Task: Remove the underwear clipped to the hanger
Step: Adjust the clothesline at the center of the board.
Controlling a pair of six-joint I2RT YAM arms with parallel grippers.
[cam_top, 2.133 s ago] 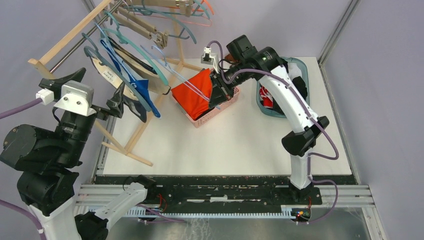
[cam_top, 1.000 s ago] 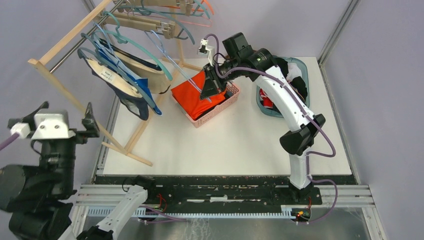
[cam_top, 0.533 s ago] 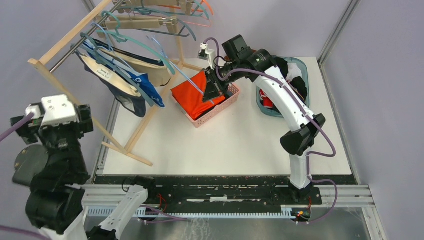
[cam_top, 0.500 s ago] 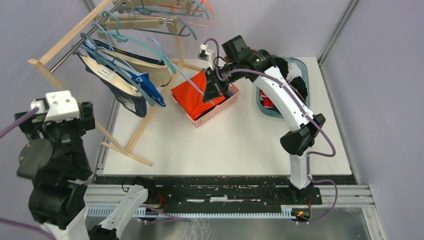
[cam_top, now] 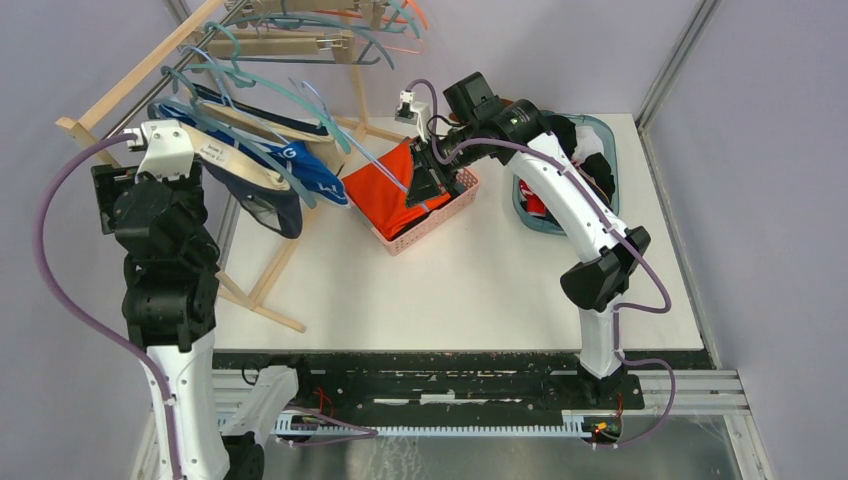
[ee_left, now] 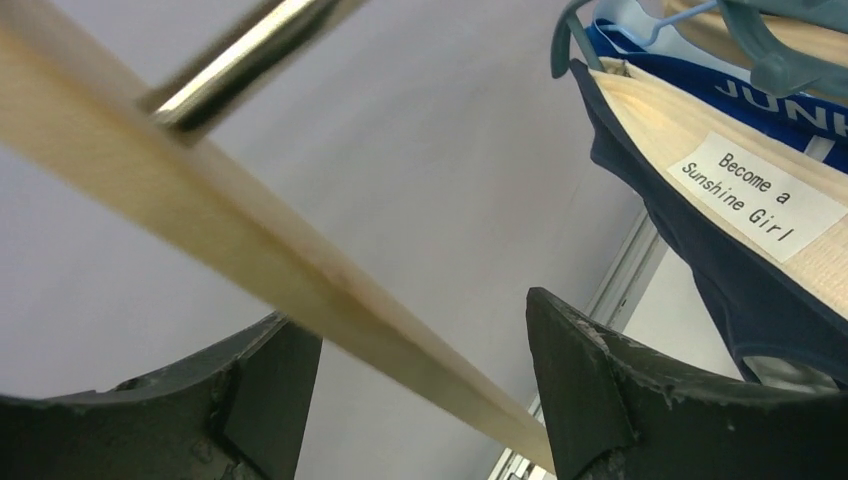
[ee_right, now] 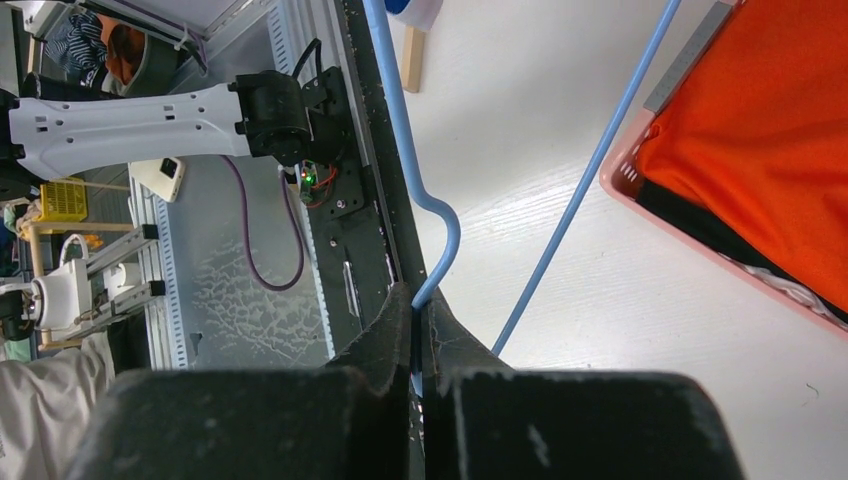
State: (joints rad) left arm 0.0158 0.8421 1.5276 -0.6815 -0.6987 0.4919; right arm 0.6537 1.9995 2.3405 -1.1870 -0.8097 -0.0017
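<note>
Left wrist view: holding the left gripper wide apart, with a wooden rail between its fingers, beside hanging underwear. Pinching the right gripper tight onto a blue hanger.

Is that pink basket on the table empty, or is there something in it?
Not empty. A large orange garment fills most of the pink basket, covering nearly all of its inside in the top view.

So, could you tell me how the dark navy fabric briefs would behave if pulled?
Probably floppy: the dark navy fabric briefs sag in a curve. Likely light: thin cloth. Could drag the touching beige fabric briefs.
</note>
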